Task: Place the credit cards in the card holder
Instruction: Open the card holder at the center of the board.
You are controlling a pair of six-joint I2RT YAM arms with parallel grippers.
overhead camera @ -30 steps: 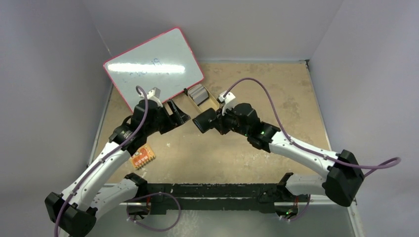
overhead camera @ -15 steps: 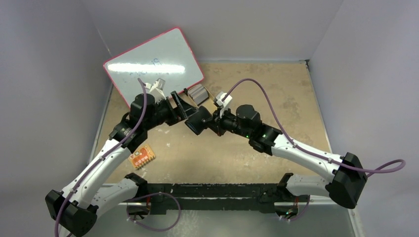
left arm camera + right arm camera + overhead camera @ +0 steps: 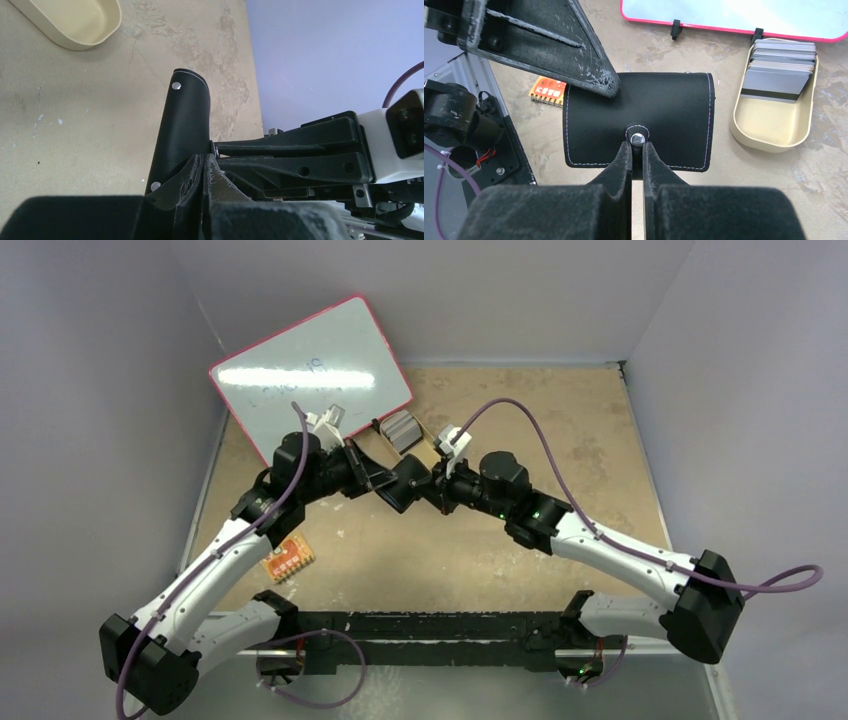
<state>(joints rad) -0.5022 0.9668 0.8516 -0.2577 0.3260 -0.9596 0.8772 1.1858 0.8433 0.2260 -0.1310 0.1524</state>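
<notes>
left jaws moved in, closed onto card holder edge

The card holder sits between the left gripper and the right gripper; the cards lie in the tray just behind it, the whiteboard back left, the small notebook on the table near left

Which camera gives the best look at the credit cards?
The right wrist view: the credit cards lie stacked in the tan tray, the front one's black stripe plain. The top external view shows them small and far off. The left wrist view shows only one end of the tray, no cards.
</notes>
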